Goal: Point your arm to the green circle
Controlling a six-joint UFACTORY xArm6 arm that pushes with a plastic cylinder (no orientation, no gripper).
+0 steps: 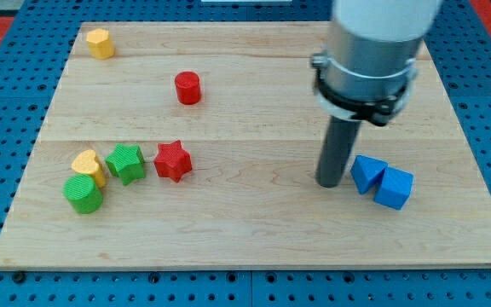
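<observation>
Green circle (pixel 83 194) sits at the near left of the wooden board (pixel 254 239), touching a yellow block (pixel 89 165) whose shape is partly hidden behind it. Just right stand a green star (pixel 126 164) and a red star (pixel 173 160). My tip (pixel 328 183) rests well apart on the right, beside two touching blue blocks (pixel 382 182); no claw exists, and the arm's upper part is cut off.
</observation>
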